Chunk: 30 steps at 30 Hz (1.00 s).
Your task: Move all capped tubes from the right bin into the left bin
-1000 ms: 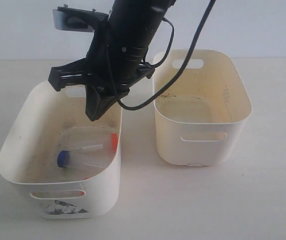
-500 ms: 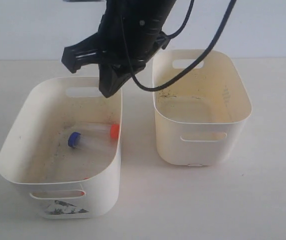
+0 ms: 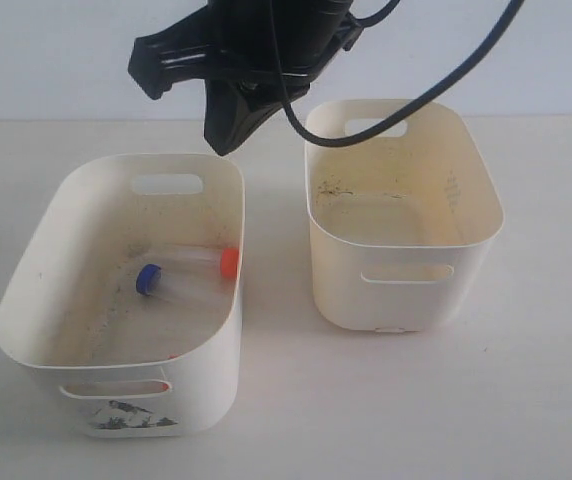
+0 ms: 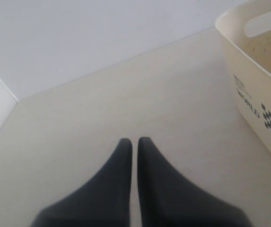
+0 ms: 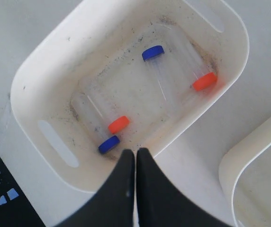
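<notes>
While hanging high above the left bin's far rim, points the right pincer down, fingers pressed together on nothing. Loses the arm's upper part past the exterior view's top edge. Finds four capped tubes lying in that bin from the right wrist; sees only two clearly from outside, others behind the near wall. Holds the left pincer closed above the tabletop, outside the exterior view.

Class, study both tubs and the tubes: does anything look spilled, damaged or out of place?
Nothing is spilled or broken. The capped tubes lie on their sides in the left bin, caps on. Only oddity: dark specks on its floor and in the right bin.
</notes>
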{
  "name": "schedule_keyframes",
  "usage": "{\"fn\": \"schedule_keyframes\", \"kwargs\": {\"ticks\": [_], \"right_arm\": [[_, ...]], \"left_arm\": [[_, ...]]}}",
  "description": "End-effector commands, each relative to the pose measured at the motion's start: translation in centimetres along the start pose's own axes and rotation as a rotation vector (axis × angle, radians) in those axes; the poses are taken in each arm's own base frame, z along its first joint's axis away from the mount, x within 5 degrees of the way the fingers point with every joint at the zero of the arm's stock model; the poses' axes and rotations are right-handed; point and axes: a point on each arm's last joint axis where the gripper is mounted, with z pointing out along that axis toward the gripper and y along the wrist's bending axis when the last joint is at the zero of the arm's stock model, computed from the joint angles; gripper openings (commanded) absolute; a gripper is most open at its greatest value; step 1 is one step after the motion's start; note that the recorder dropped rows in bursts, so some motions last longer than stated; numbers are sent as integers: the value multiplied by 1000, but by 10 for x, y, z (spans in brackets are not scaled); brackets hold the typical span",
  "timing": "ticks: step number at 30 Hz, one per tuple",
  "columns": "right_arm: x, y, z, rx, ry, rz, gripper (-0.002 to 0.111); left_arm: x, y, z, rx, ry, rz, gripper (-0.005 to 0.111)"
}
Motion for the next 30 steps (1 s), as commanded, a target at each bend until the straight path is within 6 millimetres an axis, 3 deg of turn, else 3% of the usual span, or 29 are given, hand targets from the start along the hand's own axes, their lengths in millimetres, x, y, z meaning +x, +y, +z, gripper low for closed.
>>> {"fn": "schedule_keyframes", "kwargs": {"ticks": [1,20,30], "right_arm": [[1,2,-4,1,-6,-14,0],[1,1,-8,27,-10,-28,0],[34,2,-73,224,-164,-94,0]], "left_arm": [[-2,0,0,5,-10,-11,4],[-2,0,0,5,-10,-11,4],[-2,0,0,5,-10,-11,4]]}}
